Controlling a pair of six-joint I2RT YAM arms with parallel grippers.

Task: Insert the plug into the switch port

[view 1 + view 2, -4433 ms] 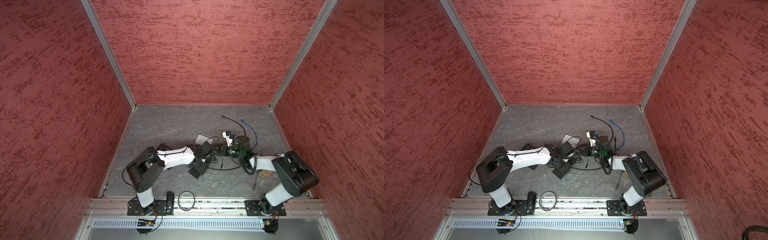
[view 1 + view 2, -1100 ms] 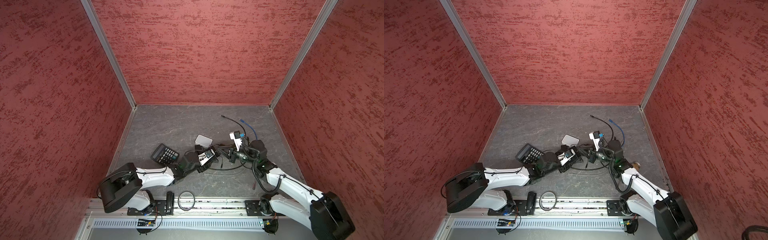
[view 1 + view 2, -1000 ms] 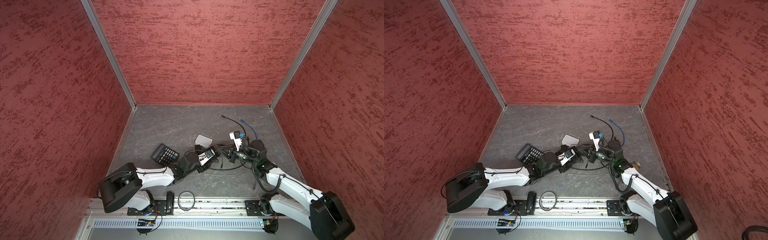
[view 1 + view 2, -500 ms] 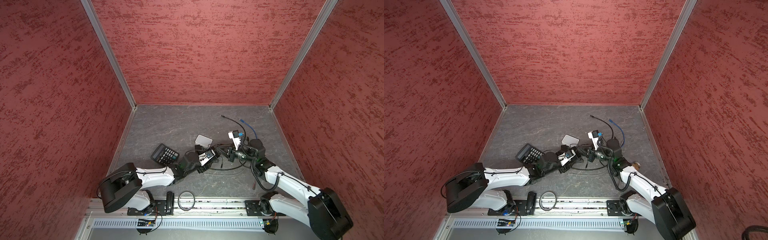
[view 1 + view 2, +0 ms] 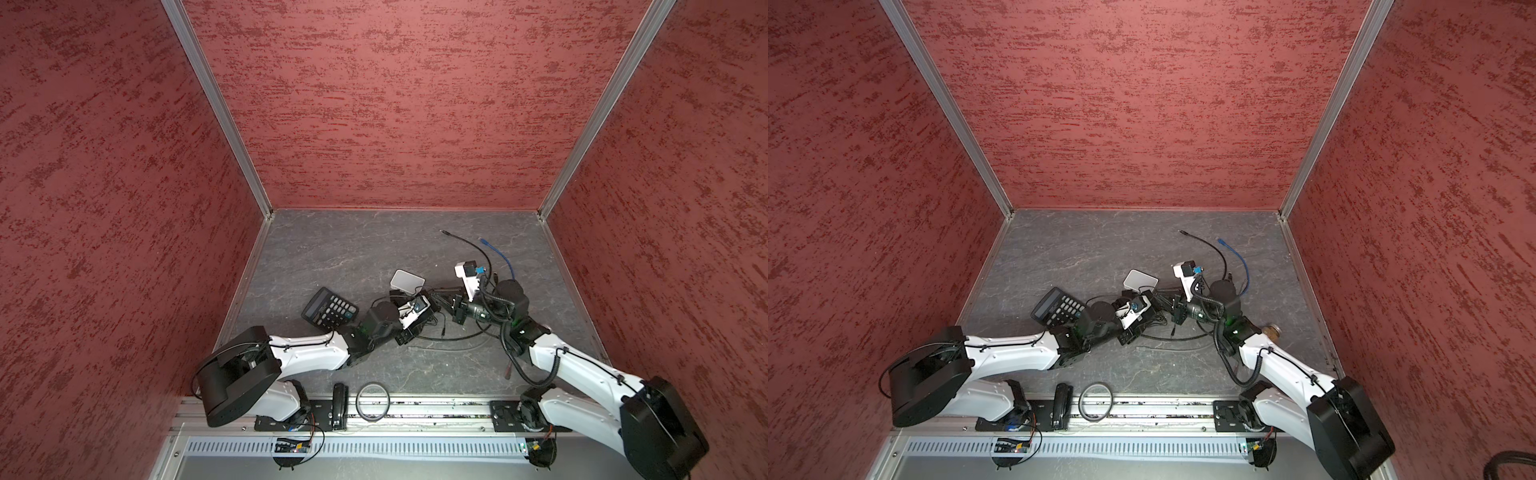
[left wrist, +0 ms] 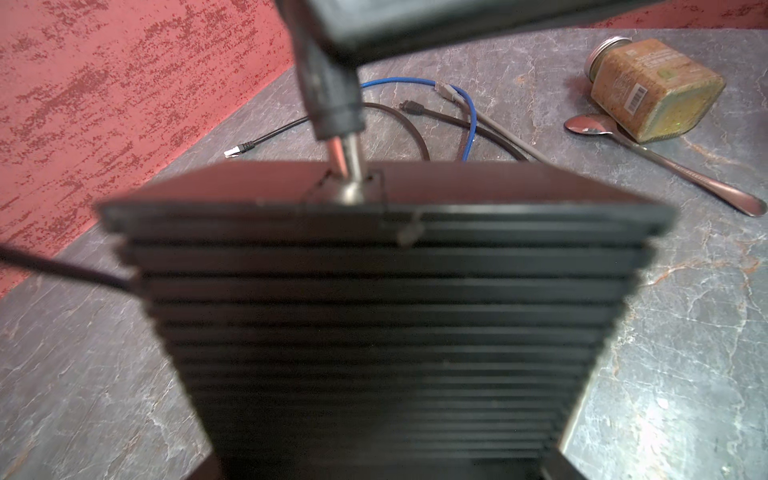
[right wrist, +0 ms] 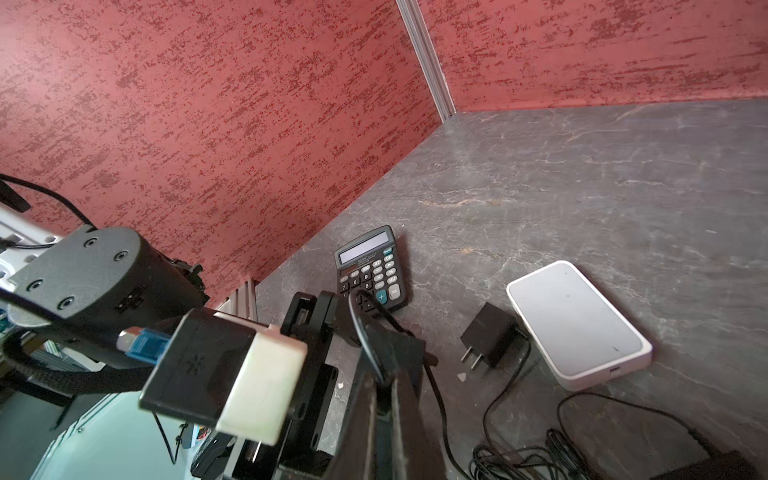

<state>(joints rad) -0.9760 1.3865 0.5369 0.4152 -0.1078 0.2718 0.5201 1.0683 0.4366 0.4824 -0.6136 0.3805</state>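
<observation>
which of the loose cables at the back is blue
The blue cable, the rightmost one in both top views; the black cable arcs just left of it.

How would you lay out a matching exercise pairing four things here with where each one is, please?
Things: 1 calculator; 2 jar; 3 plug; 4 switch.
Places: A in the left gripper; B on its side by the spoon; C in the right gripper; D keys up on the table.
Pairs: 1-D; 2-B; 3-C; 4-A.
</observation>
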